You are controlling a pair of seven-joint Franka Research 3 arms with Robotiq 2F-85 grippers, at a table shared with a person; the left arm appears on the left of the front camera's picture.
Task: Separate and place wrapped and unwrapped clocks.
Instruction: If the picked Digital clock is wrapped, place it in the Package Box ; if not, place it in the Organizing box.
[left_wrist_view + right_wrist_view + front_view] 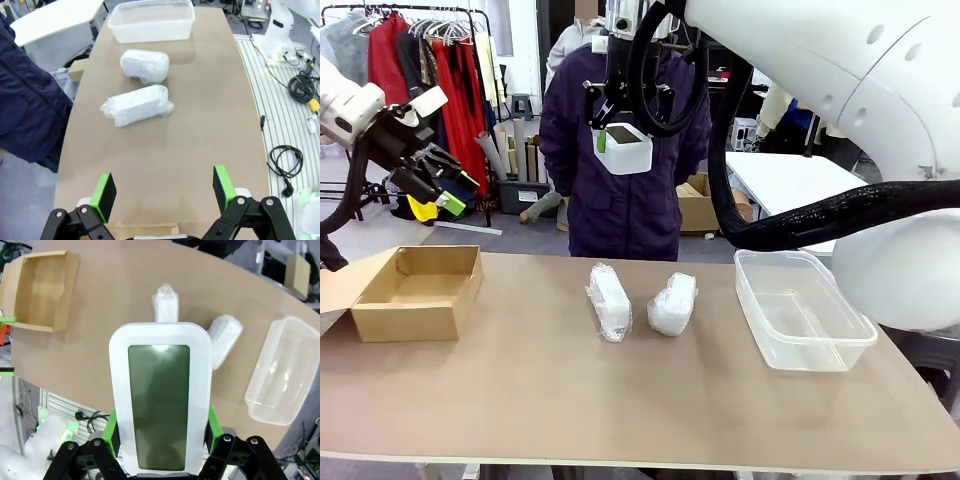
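A wide brown bench (520,400) lies well below both end effectors. An open cardboard box (405,322) sits beneath the left end effector (440,190). A clear plastic tub (820,357) sits below the right end effector (161,440) and off to its right.

Nearly straight under the right end effector lie the left wrapped bundle (609,300) and the right wrapped bundle (672,303), close together but apart.

The bare clock (159,390) is white with a dark grey-green screen. The right end effector clamps it by its long edges and holds it high in front of a person (620,210). The left end effector's jaws stand wide apart, holding nothing.

The step in hand looks like carrying the clock to its container, though which container cannot be told. It would go best kept level, passed clear above the bundles, and lowered inside the container walls before release.
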